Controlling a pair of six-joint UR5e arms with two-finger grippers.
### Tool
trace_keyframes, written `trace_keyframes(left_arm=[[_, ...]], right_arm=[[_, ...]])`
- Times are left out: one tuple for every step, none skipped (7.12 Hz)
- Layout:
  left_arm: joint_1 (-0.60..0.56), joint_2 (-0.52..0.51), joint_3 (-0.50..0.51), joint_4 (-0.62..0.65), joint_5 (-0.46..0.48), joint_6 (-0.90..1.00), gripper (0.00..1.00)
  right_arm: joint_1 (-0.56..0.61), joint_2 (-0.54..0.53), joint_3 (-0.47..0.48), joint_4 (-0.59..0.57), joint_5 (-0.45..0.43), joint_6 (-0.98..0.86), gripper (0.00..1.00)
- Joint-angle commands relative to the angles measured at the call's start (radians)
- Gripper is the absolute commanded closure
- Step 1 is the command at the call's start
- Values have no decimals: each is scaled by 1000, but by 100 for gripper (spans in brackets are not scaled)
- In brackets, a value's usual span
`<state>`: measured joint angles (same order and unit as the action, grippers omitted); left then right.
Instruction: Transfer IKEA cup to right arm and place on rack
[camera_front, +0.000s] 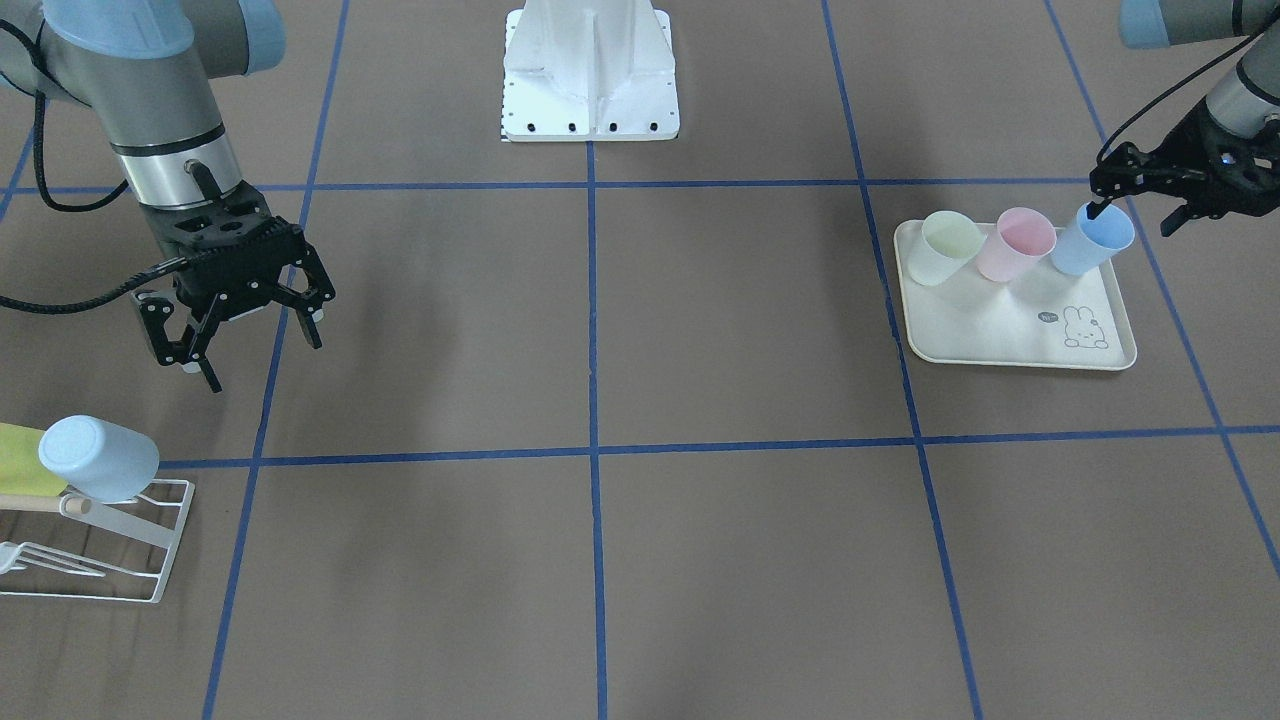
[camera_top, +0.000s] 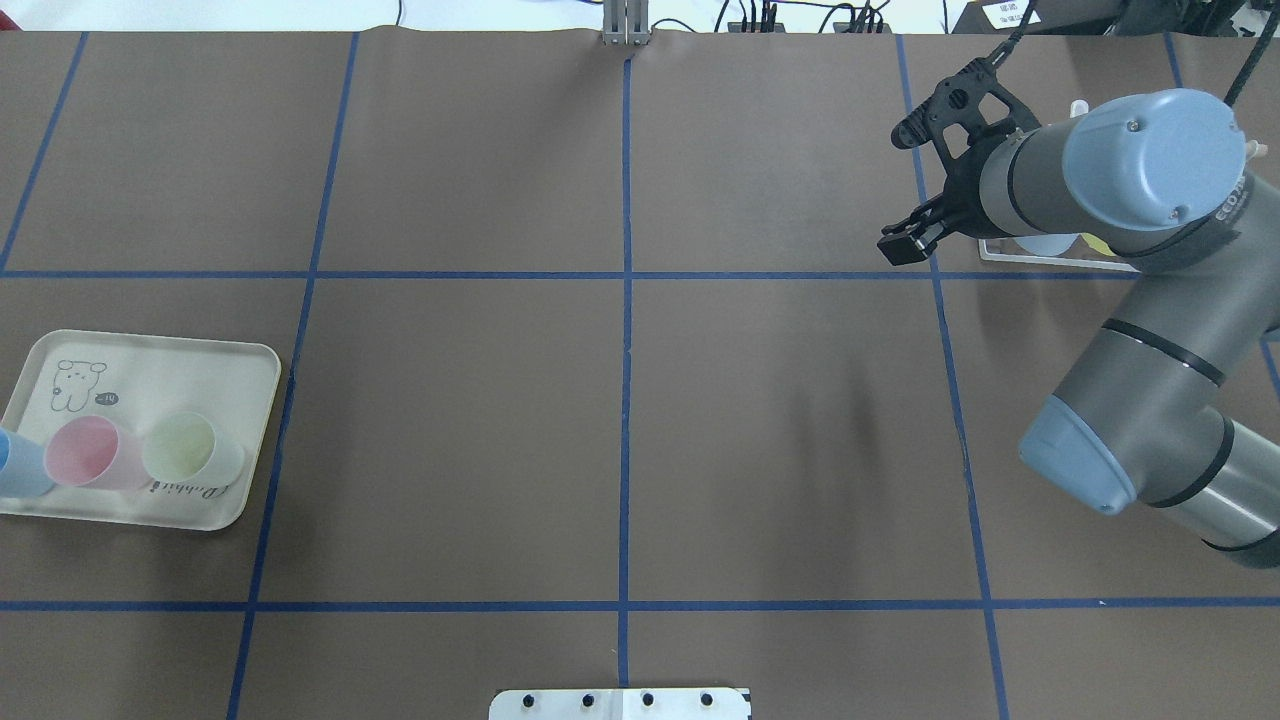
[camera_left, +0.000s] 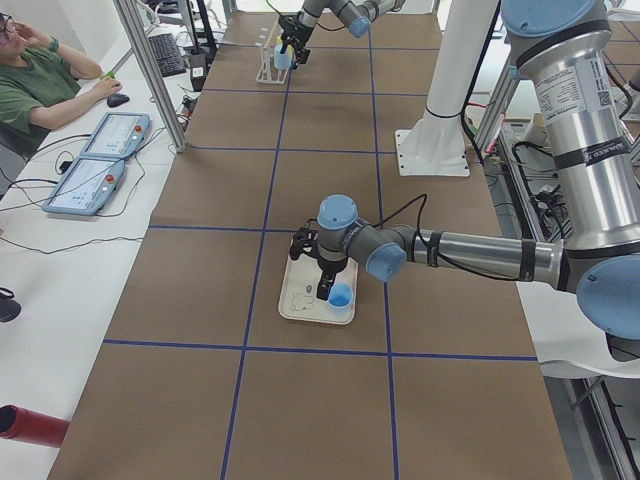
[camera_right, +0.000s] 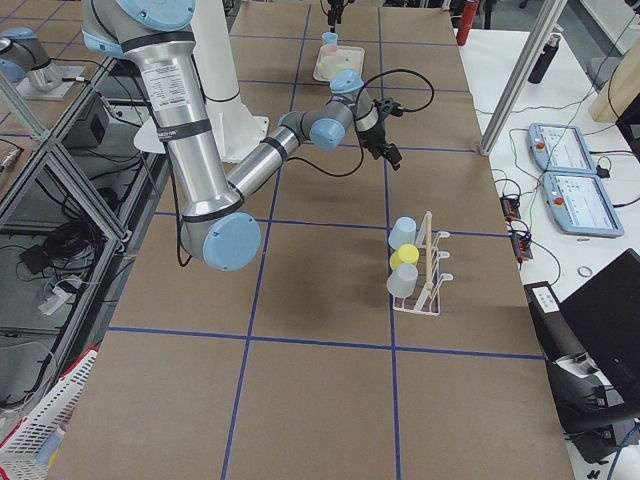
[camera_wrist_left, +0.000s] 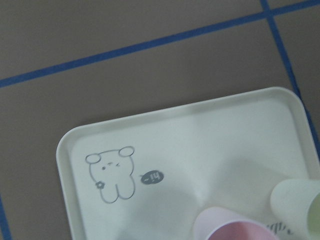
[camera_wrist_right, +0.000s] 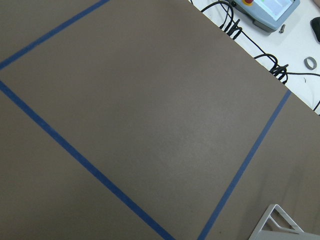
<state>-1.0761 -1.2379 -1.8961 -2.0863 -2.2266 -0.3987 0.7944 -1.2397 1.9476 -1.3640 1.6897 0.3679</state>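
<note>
Blue cup (camera_front: 1092, 240) on the tray (camera_front: 1000, 335) — left end effector (camera_front: 1130, 218) at its rim.
From the front-facing camera: tray at 3 o'clock on the counter (camera_front: 700, 350), blue cup at the tray's 1 o'clock corner, in a row with a pink cup (camera_front: 1015, 245) and a green cup (camera_front: 945, 248). One slim finger (camera_front: 1098, 208) dipped inside the blue rim; gripper wide open, not clamped. Right end effector (camera_front: 260, 355) at 9 o'clock, spread wide, empty. Rack (camera_front: 170, 540) at 8 o'clock, bearing a pale blue cup (camera_front: 100, 458) and a yellow cup (camera_front: 20, 460).
</note>
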Motion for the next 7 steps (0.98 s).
trace_keyframes(left_arm=[[-1, 15, 93, -90, 1, 5, 0], [1, 11, 129, -122, -1, -2, 0], [1, 5, 132, -121, -1, -9, 0], [2, 0, 141, -123, -1, -9, 0], [2, -1, 140, -123, -2, -9, 15], [4, -2, 140, -123, -2, -9, 44], [4, -2, 138, -121, -4, -8, 67]], right_arm=[[-7, 25, -1, 0, 7, 97, 1], [-11, 23, 1, 2, 7, 98, 1], [-11, 25, 1, 2, 7, 98, 1], [-12, 23, 1, 2, 7, 98, 1], [-14, 23, 1, 2, 7, 97, 1], [-14, 23, 1, 2, 7, 97, 1], [-14, 23, -1, 2, 7, 97, 1]])
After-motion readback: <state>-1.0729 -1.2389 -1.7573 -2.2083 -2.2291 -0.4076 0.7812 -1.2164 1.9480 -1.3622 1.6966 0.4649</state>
